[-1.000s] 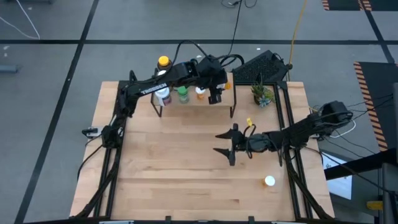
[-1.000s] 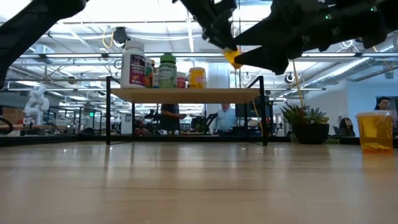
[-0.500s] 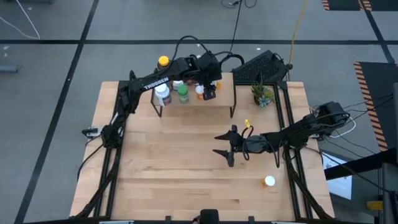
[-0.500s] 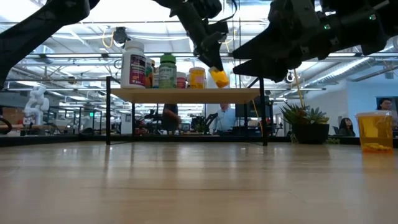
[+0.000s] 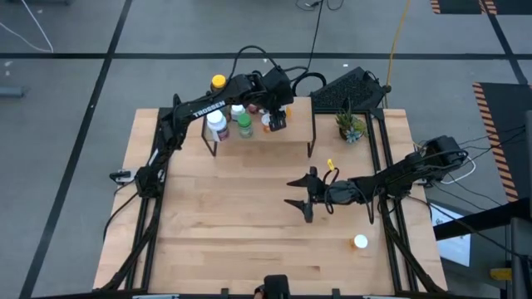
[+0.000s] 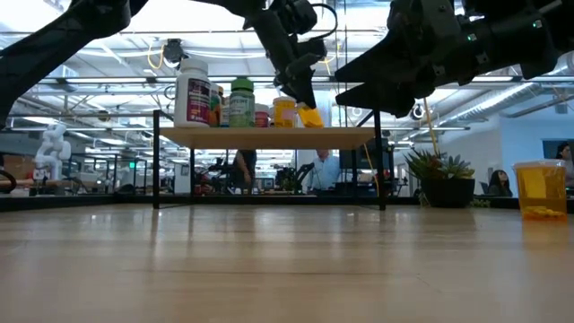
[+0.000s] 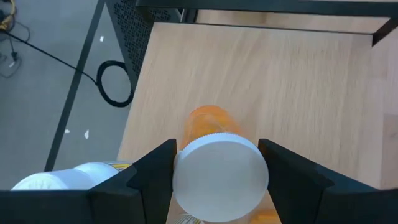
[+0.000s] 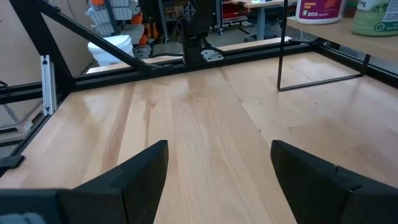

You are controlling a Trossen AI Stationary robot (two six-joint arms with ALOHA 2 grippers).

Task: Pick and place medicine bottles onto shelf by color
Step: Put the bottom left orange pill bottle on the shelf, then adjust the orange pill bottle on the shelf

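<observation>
1. Grey flooring marked with dark tape lines is seen around a light-wood table, and an open workshop with distant people is seen behind it in the low view.
2. Two dark arms are reached in over the table. The left arm is stretched to the far edge, while the right arm waits low over the bare middle of the board.
3. The shelf is found directly beneath the left gripper. Beside that gripper, toward the shelf's other end, a white bottle, a green bottle and a yellow bottle are stood upright, with a red one half hidden among them.
4. A small potted plant is set just beyond the shelf's end, on the right arm's side.
5. The left gripper is clamped on an orange bottle with a white cap, held tilted at the shelf's top, close beside the yellow bottle; whether it touches the shelf cannot be told.
6. The right gripper is held with its fingers spread wide and nothing between them.
7. A white-capped bottle is left standing on the table, behind and to the side of the right gripper, near the table's edge.
8. The sorting is judged well advanced: several bottles are shelved, one is being set down, and at least one remains.
</observation>
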